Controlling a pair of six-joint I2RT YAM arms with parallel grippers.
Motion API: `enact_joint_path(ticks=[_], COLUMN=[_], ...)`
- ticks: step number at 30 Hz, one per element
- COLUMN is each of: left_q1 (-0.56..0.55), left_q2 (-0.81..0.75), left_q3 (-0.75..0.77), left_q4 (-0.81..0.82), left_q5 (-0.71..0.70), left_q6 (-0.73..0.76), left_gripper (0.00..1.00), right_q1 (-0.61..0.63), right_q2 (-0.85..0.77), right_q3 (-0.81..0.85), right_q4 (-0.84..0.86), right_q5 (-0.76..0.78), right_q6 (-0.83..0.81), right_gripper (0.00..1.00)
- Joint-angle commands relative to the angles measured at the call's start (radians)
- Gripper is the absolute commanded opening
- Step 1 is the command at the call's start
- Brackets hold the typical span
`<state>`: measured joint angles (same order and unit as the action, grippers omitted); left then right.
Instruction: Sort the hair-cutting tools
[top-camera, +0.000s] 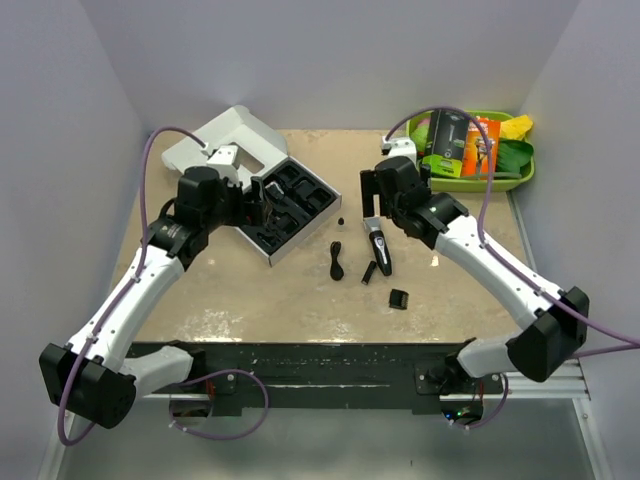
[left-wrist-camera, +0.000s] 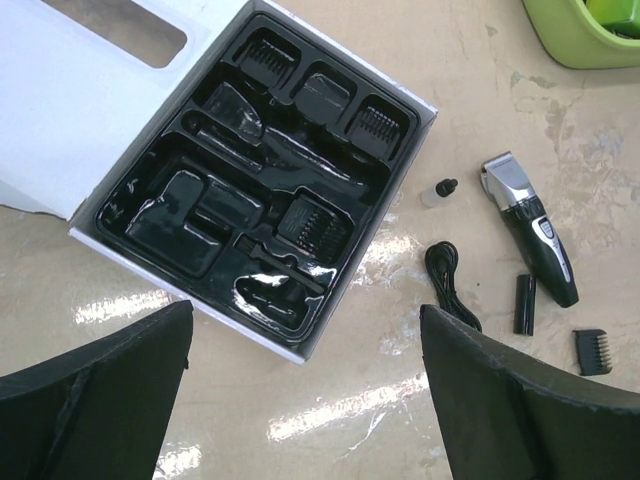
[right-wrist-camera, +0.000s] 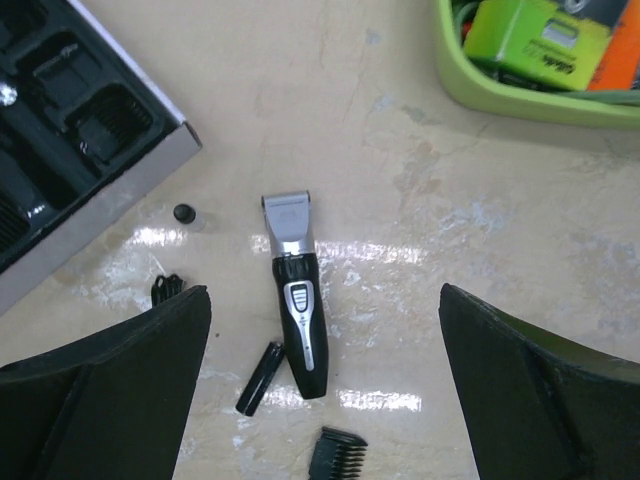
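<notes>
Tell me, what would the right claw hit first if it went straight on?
Probably the hair clipper, lying on the table between the fingers of the open right gripper in its wrist view. Depth is unclear, so it might touch bare table beside it.

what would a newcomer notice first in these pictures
The open white box with its black moulded insert draws the eye first, left of centre on the table, below the open left gripper. Next comes the black-and-silver hair clipper, lying loose at mid-table under the open right gripper, with a cord and a comb attachment scattered near it. A bright green tray sits in the far right corner.
</notes>
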<state>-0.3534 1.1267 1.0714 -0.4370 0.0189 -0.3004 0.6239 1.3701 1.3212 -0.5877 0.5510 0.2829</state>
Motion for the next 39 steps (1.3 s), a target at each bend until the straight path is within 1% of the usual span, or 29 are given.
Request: enact_joint_path(ticks=[1, 3, 6, 7, 9, 12, 13, 17, 19, 26, 33, 34, 37, 38, 39], left_q1=[0.008, 0.008, 0.008, 0.008, 0.008, 0.008, 0.008, 0.008, 0.008, 0.008, 0.008, 0.008, 0.008, 0.008, 0.008], left_q2=[-0.031, -0.051, -0.088, -0.099, -0.11, -0.131, -0.137, -0.148, -0.148, -0.162, -0.156, -0.156, -0.157, -0.156, -0.157], left_q3=[0.038, 0.041, 0.05, 0.055, 0.061, 0.061, 0.062, 0.058, 0.052, 0.009, -0.033, -0.037, -0.054, -0.06, -0.062], left_q4=[-0.058, -0.065, -0.084, -0.091, -0.101, -0.1, -0.097, -0.088, -0.086, -0.072, -0.045, -0.04, -0.028, -0.026, -0.026], left_q5=[0.022, 0.032, 0.071, 0.084, 0.116, 0.147, 0.15, 0.17, 0.177, 0.182, 0.193, 0.197, 0.197, 0.197, 0.197], left_q6=[0.001, 0.006, 0.0, -0.003, -0.006, -0.006, -0.008, -0.011, -0.014, -0.016, -0.022, -0.022, -0.022, -0.022, -0.02], left_gripper=[0.99, 0.99, 0.98, 0.97, 0.97, 0.97, 0.97, 0.97, 0.97, 0.97, 0.97, 0.97, 0.97, 0.97, 0.97], right_q1=[-0.045, -0.068, -0.15, -0.157, -0.17, -0.17, -0.168, -0.168, -0.17, -0.171, -0.17, -0.17, -0.17, -0.17, -0.17], right_q2=[0.072, 0.096, 0.115, 0.113, 0.113, 0.132, 0.159, 0.207, 0.219, 0.285, 0.368, 0.376, 0.4, 0.406, 0.415], right_q3=[-0.031, -0.072, -0.141, -0.163, -0.209, -0.232, -0.232, -0.238, -0.25, -0.243, -0.218, -0.215, -0.211, -0.202, -0.197], right_q4=[0.014, 0.066, 0.133, 0.153, 0.19, 0.206, 0.204, 0.212, 0.221, 0.236, 0.241, 0.244, 0.249, 0.246, 0.24], right_q5=[-0.129, -0.202, -0.305, -0.313, -0.338, -0.387, -0.428, -0.508, -0.516, -0.464, -0.474, -0.473, -0.458, -0.451, -0.448], right_q6=[-0.013, -0.022, -0.024, -0.034, -0.042, -0.063, -0.076, -0.097, -0.103, -0.108, -0.119, -0.119, -0.116, -0.119, -0.119], right_gripper=[0.97, 0.96, 0.93, 0.93, 0.93, 0.93, 0.91, 0.89, 0.89, 0.85, 0.74, 0.68, 0.59, 0.48, 0.43])
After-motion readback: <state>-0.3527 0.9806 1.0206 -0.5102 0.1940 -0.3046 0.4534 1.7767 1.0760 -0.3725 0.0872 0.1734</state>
